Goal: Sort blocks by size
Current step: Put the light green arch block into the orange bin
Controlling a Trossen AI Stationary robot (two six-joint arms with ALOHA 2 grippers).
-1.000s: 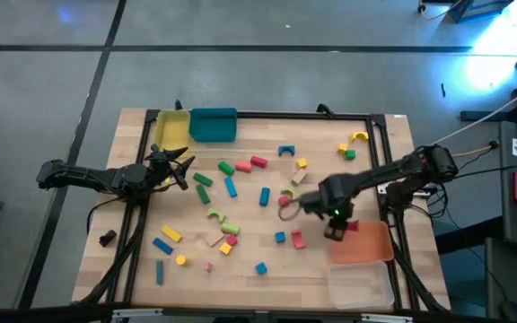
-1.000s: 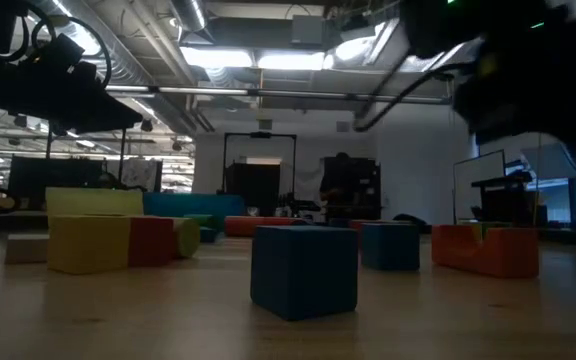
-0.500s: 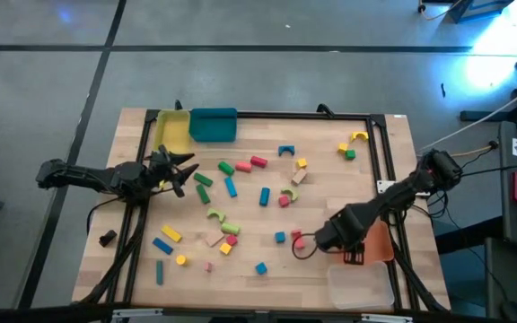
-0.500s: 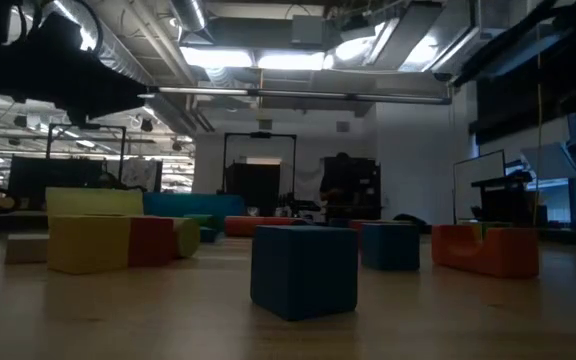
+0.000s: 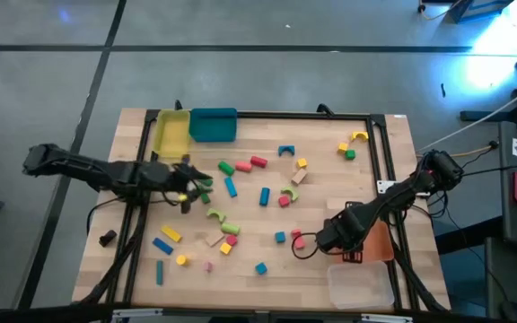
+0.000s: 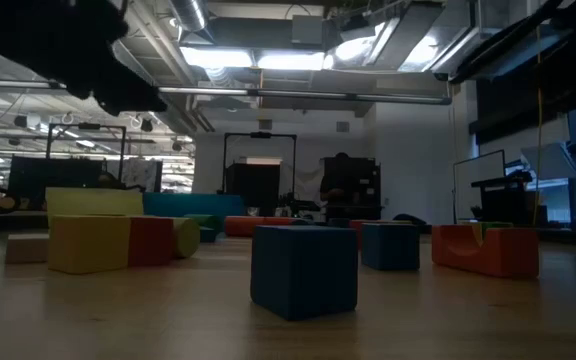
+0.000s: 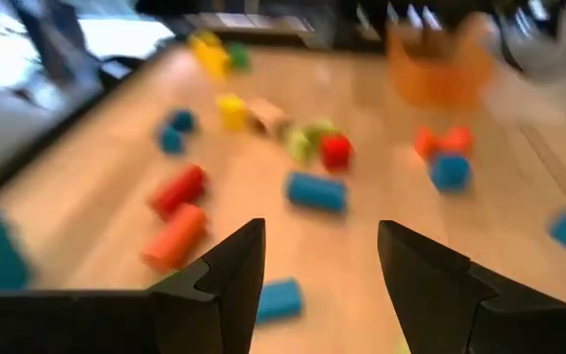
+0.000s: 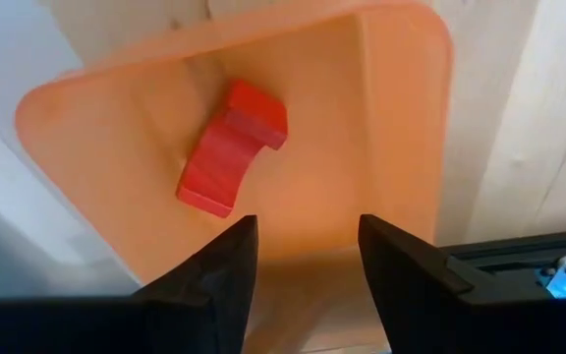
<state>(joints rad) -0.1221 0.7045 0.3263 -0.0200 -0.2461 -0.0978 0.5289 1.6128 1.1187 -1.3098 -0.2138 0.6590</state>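
Left pincer [image 5: 189, 187] advanced over wooden table [image 5: 321, 269] (dim workshop behind)

You are looking at robotics lab or industrial workshop space. Wooden table [image 5: 330, 269] with black metal frame is standing on grey concrete floor [image 5: 240, 72] marked with dark lines. Cables [image 5: 496, 126] are trailing off table's right side toward equipment. Low view is showing open ceiling with exposed ducts [image 6: 148, 40] and strip lights [image 6: 258, 60], black frames and racks [image 6: 258, 170] standing in room behind, monitor on stand [image 6: 493, 185] at right. Person [image 6: 340, 190] is standing far back.
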